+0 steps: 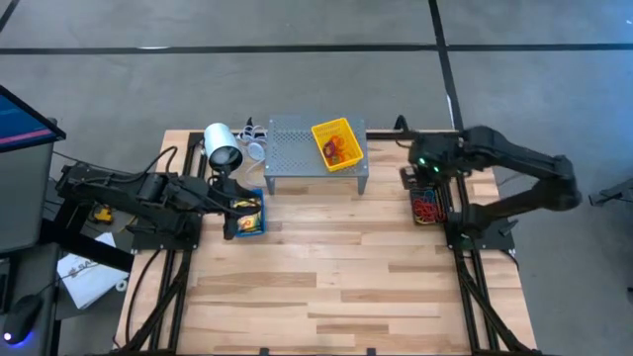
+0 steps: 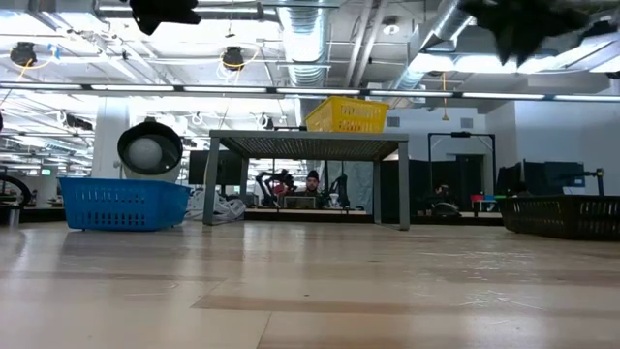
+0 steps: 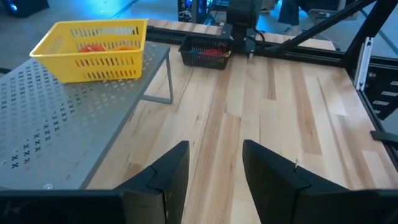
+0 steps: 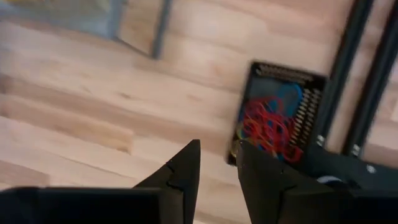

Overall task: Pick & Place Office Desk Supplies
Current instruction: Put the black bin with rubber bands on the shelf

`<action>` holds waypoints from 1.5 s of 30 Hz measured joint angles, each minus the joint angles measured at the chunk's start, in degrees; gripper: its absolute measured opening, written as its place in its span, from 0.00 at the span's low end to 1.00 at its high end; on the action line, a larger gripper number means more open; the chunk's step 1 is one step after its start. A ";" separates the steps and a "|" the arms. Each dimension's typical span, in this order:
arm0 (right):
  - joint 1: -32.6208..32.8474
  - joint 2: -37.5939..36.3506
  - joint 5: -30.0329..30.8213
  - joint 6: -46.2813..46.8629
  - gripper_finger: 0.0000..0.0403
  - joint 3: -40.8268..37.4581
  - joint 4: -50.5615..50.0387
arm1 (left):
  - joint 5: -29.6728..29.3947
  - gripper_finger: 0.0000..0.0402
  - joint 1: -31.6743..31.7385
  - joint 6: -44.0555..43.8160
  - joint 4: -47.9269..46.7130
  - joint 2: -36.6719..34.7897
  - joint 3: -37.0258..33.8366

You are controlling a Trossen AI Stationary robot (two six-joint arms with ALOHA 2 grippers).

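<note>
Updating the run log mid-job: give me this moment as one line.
left gripper: open, empty, beside blue bin | right gripper: empty, above black bin of rubber bands | yellow bin: on shelf

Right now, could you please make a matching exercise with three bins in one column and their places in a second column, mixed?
Things:
1. yellow bin
2. black bin
3. blue bin

Places:
A. on the table's right side, under the right gripper, holding rubber bands
B. on top of the grey shelf
C. on the table's left side, under the left gripper

Pairs: 1-B, 2-A, 3-C
</note>
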 joint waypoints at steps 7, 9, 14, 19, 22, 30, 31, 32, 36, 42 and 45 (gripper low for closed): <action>3.24 -7.64 -2.55 1.41 0.25 -15.93 4.16 | 1.33 0.37 0.00 2.87 5.17 2.74 0.00; 3.61 -8.15 -4.99 0.52 0.25 -19.99 7.20 | 2.28 0.37 0.00 3.56 8.01 4.91 0.00; 5.29 -6.07 -10.43 -0.74 0.25 -28.81 14.14 | -1.47 0.37 0.53 4.82 12.28 9.13 0.00; 5.40 -1.64 -12.51 -1.71 0.25 -34.82 18.85 | -2.10 0.37 3.00 3.55 12.40 10.57 0.00; 4.92 1.35 -12.80 -3.13 0.25 -36.62 19.81 | -2.29 0.37 3.83 2.47 12.75 10.56 0.00; 1.39 7.10 -12.10 -8.81 0.27 -38.23 26.31 | -2.27 0.37 3.98 2.77 16.63 10.54 0.00; 0.90 7.49 -12.49 -9.36 0.28 -38.23 27.65 | -2.27 0.37 3.98 2.77 16.54 10.54 0.00; 0.42 7.71 -12.83 -10.12 0.30 -38.23 28.79 | -2.27 0.37 3.98 2.79 16.52 10.54 0.00; -1.35 8.33 -13.26 -10.76 0.36 -38.19 29.43 | -2.25 0.37 3.98 2.86 16.49 10.52 0.00; -1.90 7.81 -14.90 -10.54 0.43 -37.49 28.26 | -2.24 0.37 3.98 3.72 16.46 10.51 0.00; -1.89 7.78 -14.71 -10.54 0.43 -36.44 27.05 | -2.23 0.37 3.98 4.33 16.45 10.51 0.00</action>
